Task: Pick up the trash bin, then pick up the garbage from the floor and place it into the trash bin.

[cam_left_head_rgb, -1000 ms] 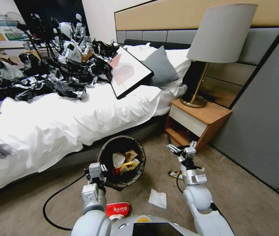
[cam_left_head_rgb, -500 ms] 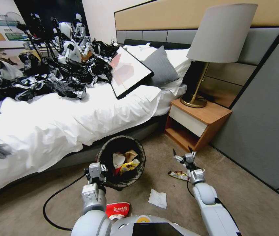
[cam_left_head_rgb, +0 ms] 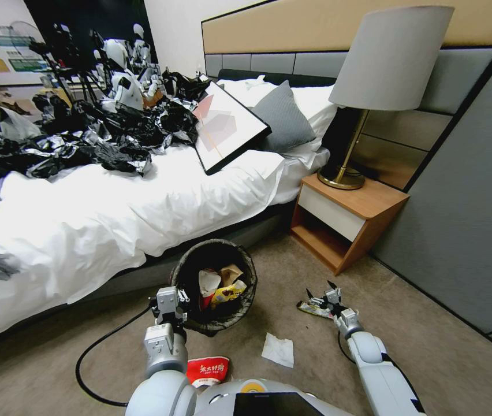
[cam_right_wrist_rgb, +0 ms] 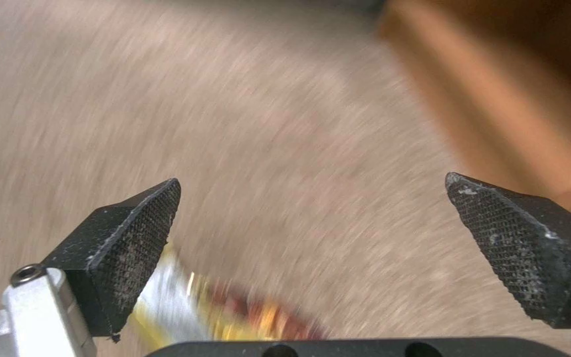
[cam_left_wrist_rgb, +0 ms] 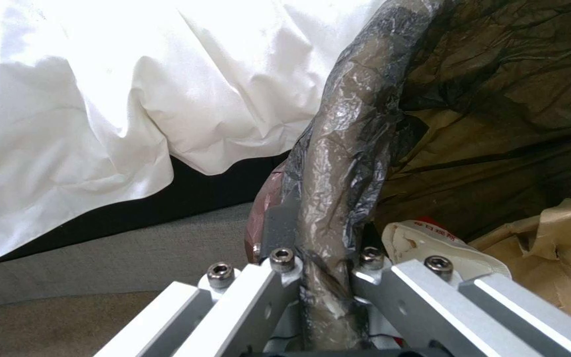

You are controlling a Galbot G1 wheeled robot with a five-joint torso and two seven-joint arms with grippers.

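Nearest, on the carpet: red snack bag (cam_left_head_rgb: 208,370) by the robot's base, white tissue (cam_left_head_rgb: 278,349) just beyond. Further out, right gripper (cam_left_head_rgb: 322,294) low over the floor, black pads (cam_right_wrist_rgb: 127,238) spread wide, straddling the yellow-brown wrapper (cam_left_head_rgb: 315,309), which lies beneath and slightly toward the bin, long axis roughly crosswise to the arm. Clearly the right arm's job. Left gripper (cam_left_wrist_rgb: 325,277) clamped on the trash bin (cam_left_head_rgb: 214,283) rim. Inside: white wrapper, tan paper bag, yellow wrapper.
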